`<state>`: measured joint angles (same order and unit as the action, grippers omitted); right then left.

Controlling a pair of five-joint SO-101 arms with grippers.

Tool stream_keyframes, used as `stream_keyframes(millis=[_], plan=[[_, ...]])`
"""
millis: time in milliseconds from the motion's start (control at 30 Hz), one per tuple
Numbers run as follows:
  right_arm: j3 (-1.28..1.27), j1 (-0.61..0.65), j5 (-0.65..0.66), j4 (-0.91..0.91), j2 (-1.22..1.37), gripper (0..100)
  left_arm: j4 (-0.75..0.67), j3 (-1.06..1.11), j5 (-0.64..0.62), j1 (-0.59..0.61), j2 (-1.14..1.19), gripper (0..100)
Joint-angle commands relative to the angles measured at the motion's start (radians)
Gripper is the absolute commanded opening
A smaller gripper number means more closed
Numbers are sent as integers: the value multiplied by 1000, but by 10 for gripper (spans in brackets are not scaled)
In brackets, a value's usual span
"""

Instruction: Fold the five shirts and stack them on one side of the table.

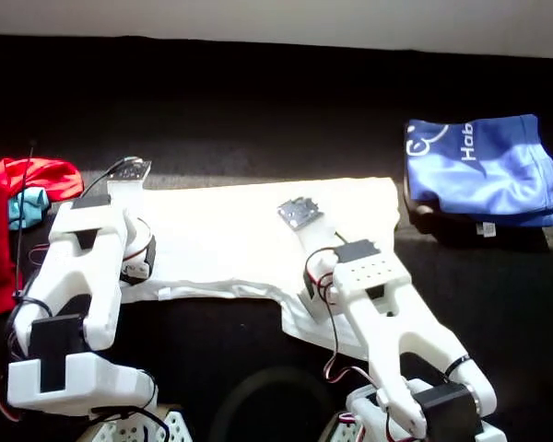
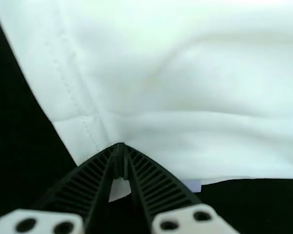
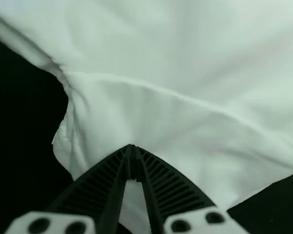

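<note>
The gripper (image 3: 131,152) pinches the rumpled white shirt (image 3: 185,73) above the black table (image 3: 19,126).

The worktop (image 1: 258,110) is covered in black cloth, with a slightly greyer band across its middle. Along the 12 o'clock edge runs a pale strip of wall (image 1: 276,18). At 6 o'clock a dim round shape (image 1: 267,405) lies on the dark surface, too faint to identify.

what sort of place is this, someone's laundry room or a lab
Most likely a robot test bench, not a home laundry room: two white arms sit side by side at a black table, a white shirt lies spread before them, and a folded blue shirt lies off to one side.
</note>
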<state>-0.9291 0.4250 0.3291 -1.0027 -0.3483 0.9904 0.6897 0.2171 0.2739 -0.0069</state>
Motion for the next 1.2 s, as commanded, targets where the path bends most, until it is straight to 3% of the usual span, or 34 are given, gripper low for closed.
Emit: stream_keyframes(millis=[0, 133, 333, 467, 667, 1000, 1167], plan=[[-51, 41, 91, -12, -62, 8, -40, 36, 0, -13, -16, 10], [-99, 102, 150, -35, -128, 8, -41, 41, -2, -13, -16, 10], [-90, 87, 155, -36, -277, 8, -41, 42, -2, -12, -13, 10], [-81, 93, 157, -130, -392, 21, -41, 42, -2, -12, -10, 10], [-124, 93, 236, -202, -429, 221, -41, 42, -2, -12, -8, 10], [-300, 94, 262, -117, -429, 212, -41, 42, -2, -12, -8, 10], [-390, 182, 261, -96, -429, 212, -41, 41, -2, -12, -7, 10]])
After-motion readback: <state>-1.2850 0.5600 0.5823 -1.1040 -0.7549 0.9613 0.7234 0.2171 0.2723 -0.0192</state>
